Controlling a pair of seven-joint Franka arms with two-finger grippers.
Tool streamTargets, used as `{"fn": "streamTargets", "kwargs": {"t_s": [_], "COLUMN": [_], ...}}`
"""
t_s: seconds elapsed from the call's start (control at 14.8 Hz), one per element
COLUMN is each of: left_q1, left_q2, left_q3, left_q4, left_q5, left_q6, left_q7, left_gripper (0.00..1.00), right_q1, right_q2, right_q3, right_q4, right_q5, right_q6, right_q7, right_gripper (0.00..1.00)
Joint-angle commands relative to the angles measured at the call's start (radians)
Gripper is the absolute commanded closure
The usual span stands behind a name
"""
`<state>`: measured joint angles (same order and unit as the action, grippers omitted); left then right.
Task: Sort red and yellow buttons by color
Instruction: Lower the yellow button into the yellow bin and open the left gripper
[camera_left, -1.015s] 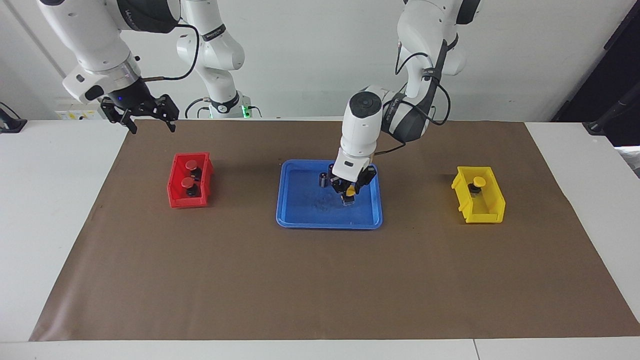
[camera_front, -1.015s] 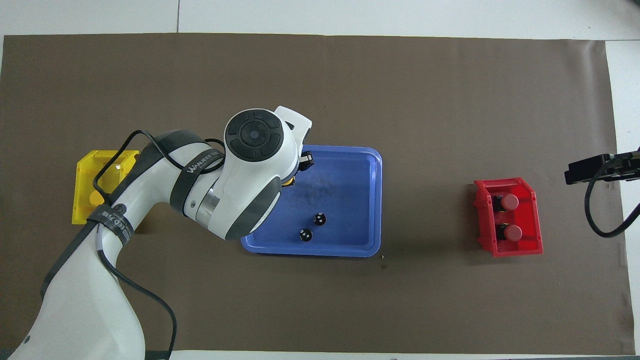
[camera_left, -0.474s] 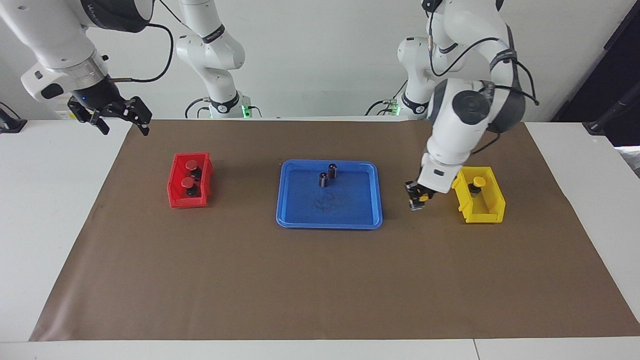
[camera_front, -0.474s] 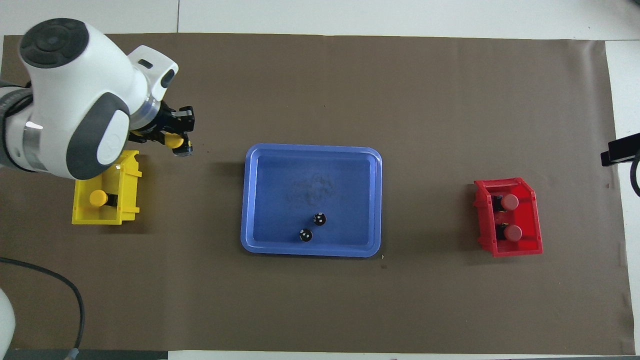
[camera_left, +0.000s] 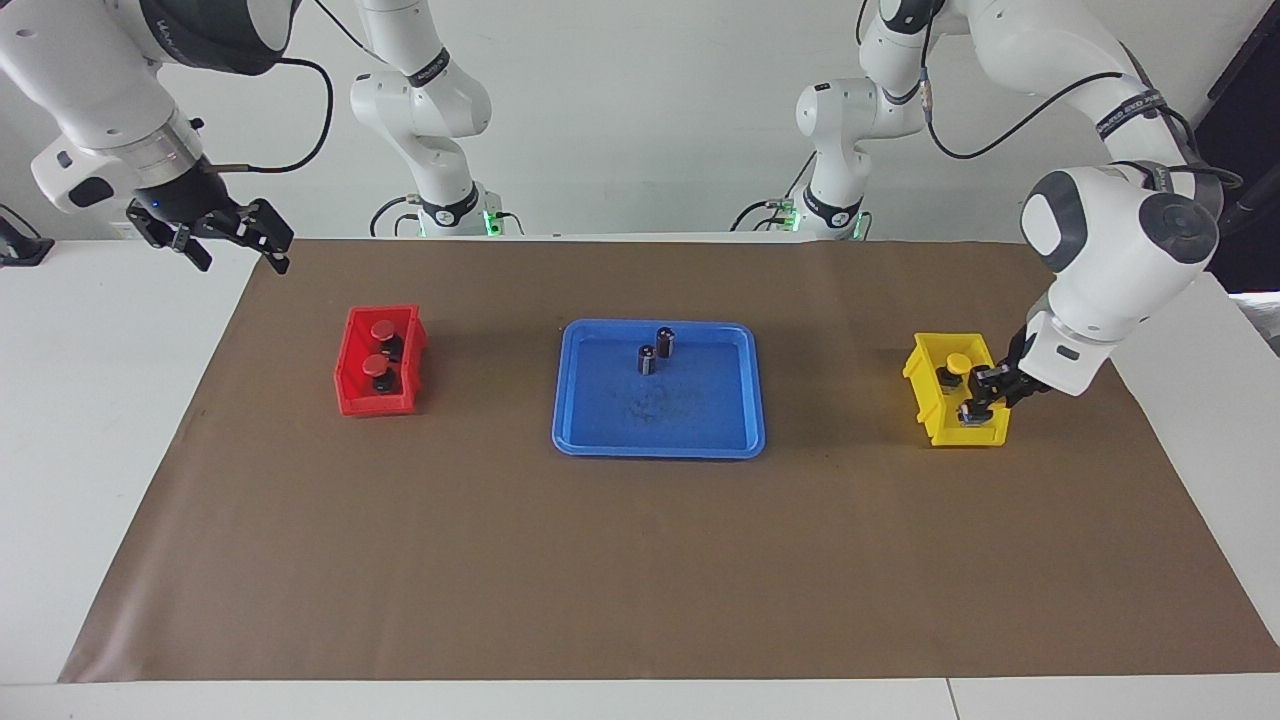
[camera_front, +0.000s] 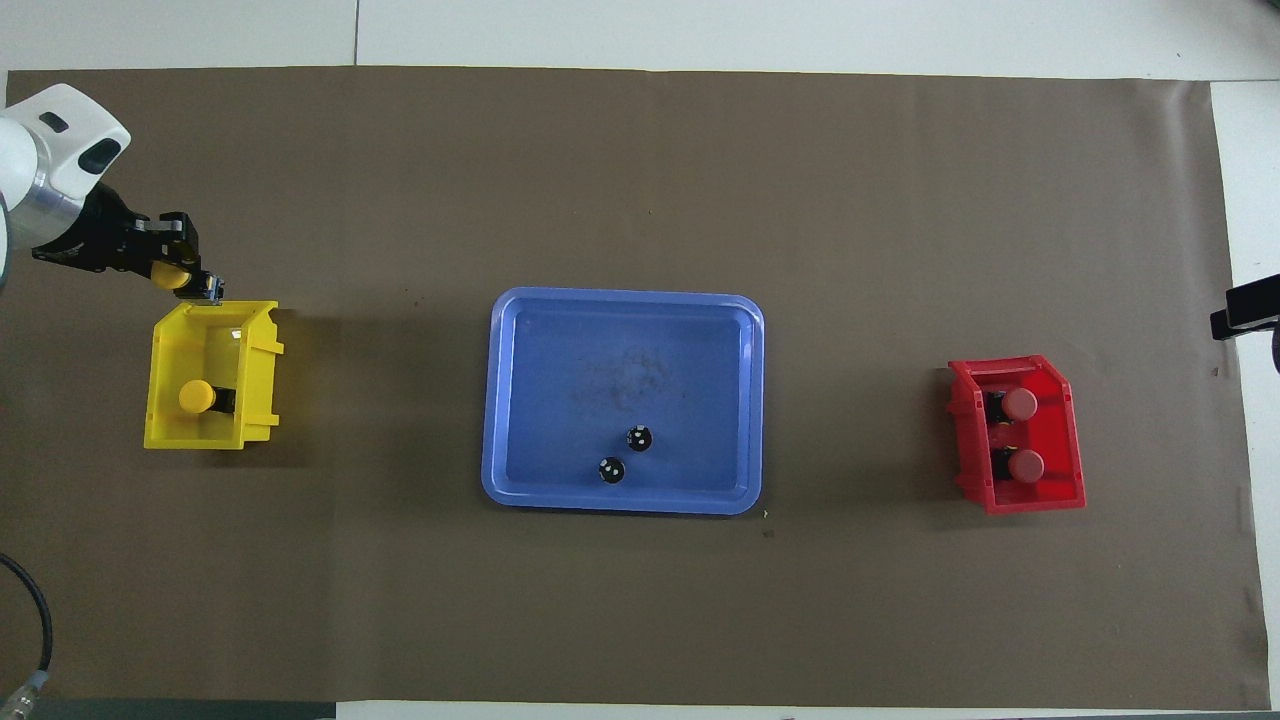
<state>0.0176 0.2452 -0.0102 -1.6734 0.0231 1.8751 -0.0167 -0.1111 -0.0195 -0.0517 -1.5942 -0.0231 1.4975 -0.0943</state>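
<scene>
My left gripper (camera_left: 982, 392) hangs over the yellow bin (camera_left: 940, 425), shut on a yellow button (camera_front: 170, 277) that stands upright in its fingers. A second yellow button (camera_left: 957, 363) stands inside that bin (camera_front: 255, 400). Both red buttons (camera_left: 382, 328) (camera_left: 376, 364) sit in the red bin (camera_left: 350, 395) toward the right arm's end of the table. My right gripper (camera_left: 225, 235) is open and holds nothing, raised over the table's corner near the right arm's base.
A blue tray (camera_left: 700, 420) lies mid-table on the brown mat, with two dark silver-topped cylinders (camera_left: 665, 340) (camera_left: 647, 358) standing at its edge nearer to the robots. The mat's bare surface stretches between the tray and each bin.
My left gripper lifted the yellow button from the blue tray and carried it across the mat to the yellow bin. The right arm drew back toward its corner.
</scene>
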Motion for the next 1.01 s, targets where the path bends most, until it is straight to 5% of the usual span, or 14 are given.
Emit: {"fn": "streamTargets", "kwargs": {"t_s": [0.0,0.68,0.95], "left_q1": [0.015,0.042,0.039], "left_q2": [-0.046,-0.141,-0.118], "left_q3": [-0.011,-0.011,-0.013], "left_q4": [-0.100,-0.321,-0.339], "left_q5": [0.000,0.000,-0.002], "left_q6": [0.083,0.205,0.268], "left_q7": [0.029,0.031,0.020], "left_gripper": [0.99,0.99,0.99], "right_q1": [0.002,0.001,0.002], "right_q2": [-0.016,-0.017,-0.017], "right_q3": [0.003,-0.002,-0.004], "right_q4": [-0.001,-0.001,-0.003], "right_q5": [0.002,0.002,0.002], "right_q6": [-0.010,-0.014,-0.014], "right_q7": [0.021,0.018,0.016], "right_gripper": [0.00,0.00,0.00]}}
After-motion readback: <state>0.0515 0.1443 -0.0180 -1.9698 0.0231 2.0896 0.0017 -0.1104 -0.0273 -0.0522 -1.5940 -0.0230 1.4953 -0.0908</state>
